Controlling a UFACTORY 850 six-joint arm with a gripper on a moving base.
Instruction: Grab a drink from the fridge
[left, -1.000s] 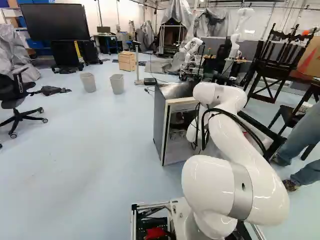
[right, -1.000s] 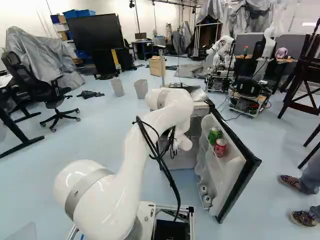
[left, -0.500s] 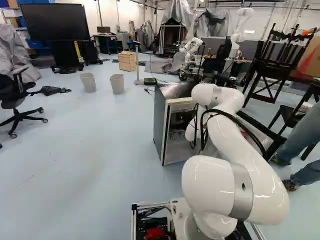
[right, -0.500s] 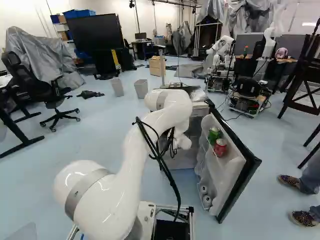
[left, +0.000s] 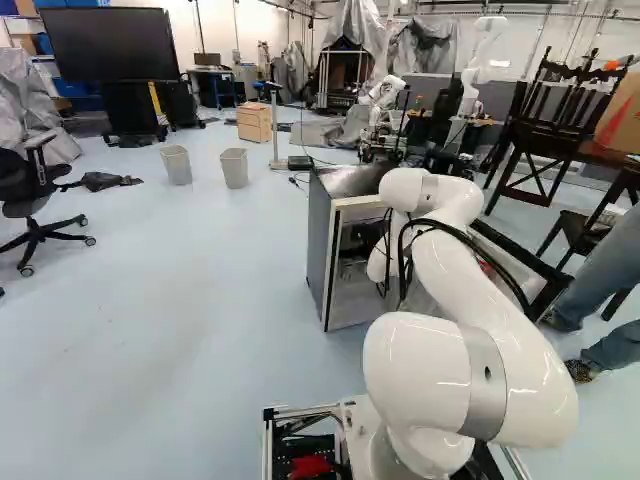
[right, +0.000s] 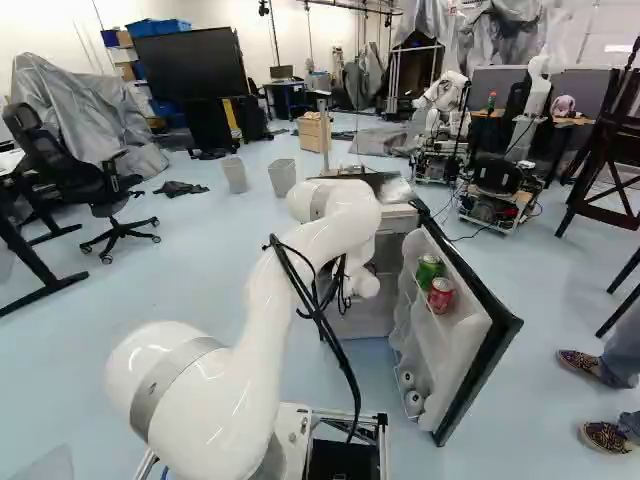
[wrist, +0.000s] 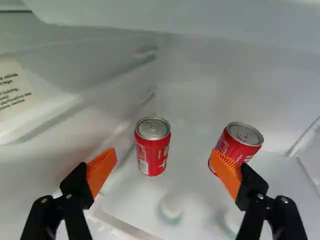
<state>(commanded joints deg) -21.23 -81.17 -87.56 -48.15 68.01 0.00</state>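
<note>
Arm (left: 475, 285) is edging left at the fridge (left: 319, 240). Hand (wrist: 163, 152) is standing wide; red can (wrist: 153, 154) is sitting on the fridge floor, ahead between its fingers. I'd be centring, advancing straight, clearing second can (wrist: 243, 138), then closing.

Black gripper (wrist: 162, 158) over there, bright orange on its pads (wrist: 101, 171). At its eleven o'clock, a soda can (wrist: 152, 150), red with white lettering and silver lid; at its two, a second can (wrist: 236, 148), matching. Right base view, four o'clock: fridge door (right: 466, 345), white inside, black-edged.
</note>
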